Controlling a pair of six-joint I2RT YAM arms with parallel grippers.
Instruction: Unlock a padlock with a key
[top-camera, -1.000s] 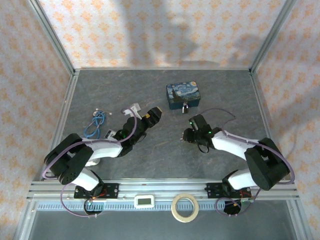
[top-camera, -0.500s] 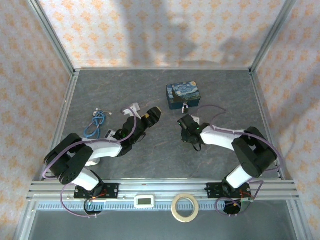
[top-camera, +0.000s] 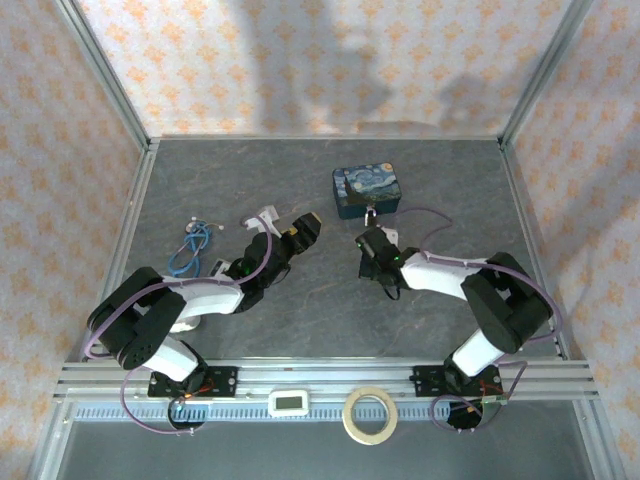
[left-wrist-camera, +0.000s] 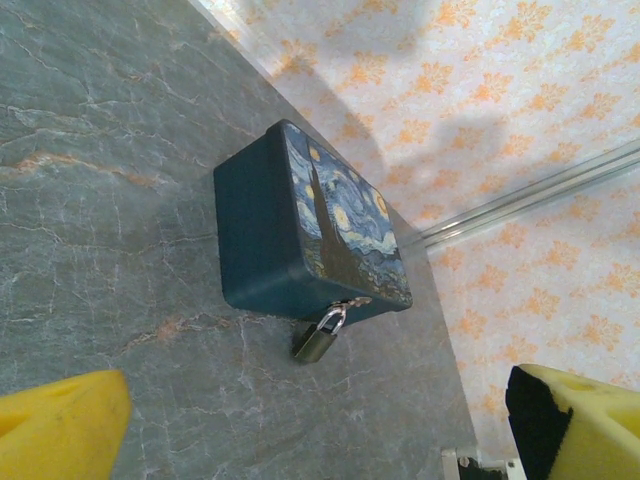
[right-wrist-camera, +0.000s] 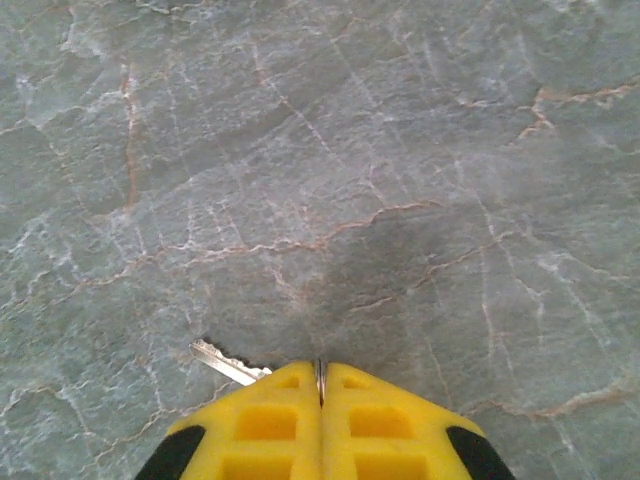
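Lab test cell. Silvery aluminium frame rails along the bottom edge; orange-flowered wall panels enclose a grey stone-look tabletop.

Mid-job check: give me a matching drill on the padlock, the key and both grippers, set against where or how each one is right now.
Things:
1. padlock
2. key
3. left gripper
4. right gripper

States:
A. shut on the key, low over the table
B. open wide, facing the blue tin
C. hanging on the tin's front latch
D. blade poking out beside yellow fingertips

Pairs: 1-C, 2-D, 3-B, 4-A
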